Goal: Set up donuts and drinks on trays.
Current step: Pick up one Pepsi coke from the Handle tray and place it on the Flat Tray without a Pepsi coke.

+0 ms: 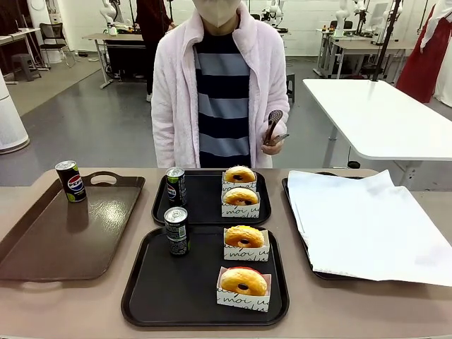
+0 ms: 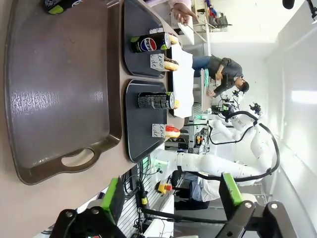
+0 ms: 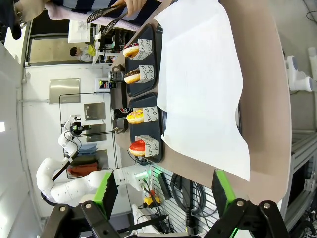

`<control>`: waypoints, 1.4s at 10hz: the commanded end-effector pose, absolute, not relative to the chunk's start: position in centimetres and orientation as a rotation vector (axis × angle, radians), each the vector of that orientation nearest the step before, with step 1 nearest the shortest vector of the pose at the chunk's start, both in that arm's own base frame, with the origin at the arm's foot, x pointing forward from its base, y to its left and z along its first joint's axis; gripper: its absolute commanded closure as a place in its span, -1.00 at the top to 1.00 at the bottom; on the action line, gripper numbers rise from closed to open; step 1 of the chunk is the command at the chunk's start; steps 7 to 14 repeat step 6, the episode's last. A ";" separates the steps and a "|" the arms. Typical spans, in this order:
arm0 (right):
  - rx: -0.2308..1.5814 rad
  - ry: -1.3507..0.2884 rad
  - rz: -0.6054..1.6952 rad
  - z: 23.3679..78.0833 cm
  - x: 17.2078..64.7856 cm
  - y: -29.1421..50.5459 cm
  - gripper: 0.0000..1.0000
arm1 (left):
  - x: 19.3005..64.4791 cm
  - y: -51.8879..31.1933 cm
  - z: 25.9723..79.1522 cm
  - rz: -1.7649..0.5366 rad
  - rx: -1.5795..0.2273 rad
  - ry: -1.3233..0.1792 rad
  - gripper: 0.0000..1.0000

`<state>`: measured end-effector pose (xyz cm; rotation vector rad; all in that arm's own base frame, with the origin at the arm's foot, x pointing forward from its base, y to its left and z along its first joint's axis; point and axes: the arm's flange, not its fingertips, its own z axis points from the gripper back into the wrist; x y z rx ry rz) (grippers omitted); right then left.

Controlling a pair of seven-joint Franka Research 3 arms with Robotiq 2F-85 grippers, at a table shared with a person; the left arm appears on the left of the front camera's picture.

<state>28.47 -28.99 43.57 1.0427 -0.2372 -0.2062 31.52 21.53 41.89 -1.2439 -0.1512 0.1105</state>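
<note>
Two black trays lie mid-table. The far tray (image 1: 205, 203) holds a drink can (image 1: 176, 185) and two donuts (image 1: 240, 174) (image 1: 241, 196) in paper holders. On the near tray (image 1: 176, 289) stand another can (image 1: 176, 231) and two more donuts (image 1: 244, 236) (image 1: 244, 281). A third can (image 1: 70, 181) stands on the brown tray (image 1: 63, 240). My left gripper (image 2: 171, 198) hangs open off the brown tray's (image 2: 59, 89) handle end. Beyond the table's edge, past the white paper (image 3: 203, 84), my right gripper (image 3: 163, 191) is open and holds nothing.
A tray lined with white paper (image 1: 367, 226) fills the table's right side. The person stands at the far edge with black tongs (image 1: 273, 127) in one hand. Another white table (image 1: 381, 116) stands behind on the right.
</note>
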 end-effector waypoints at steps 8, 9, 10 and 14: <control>1.051 -0.242 -0.198 43.6 28.5 -29.0 1.00 | 31.5 21.6 41.9 0.111 -1.245 -0.150 1.00; 1.051 -0.242 -0.198 43.6 28.5 -29.0 1.00 | 31.5 21.6 41.9 0.111 -1.245 -0.150 1.00; 1.051 -0.242 -0.198 43.6 28.5 -29.0 1.00 | 31.5 21.6 41.9 0.111 -1.245 -0.150 1.00; 1.051 -0.242 -0.198 43.6 28.5 -29.0 1.00 | 31.5 21.6 41.9 0.111 -1.245 -0.150 1.00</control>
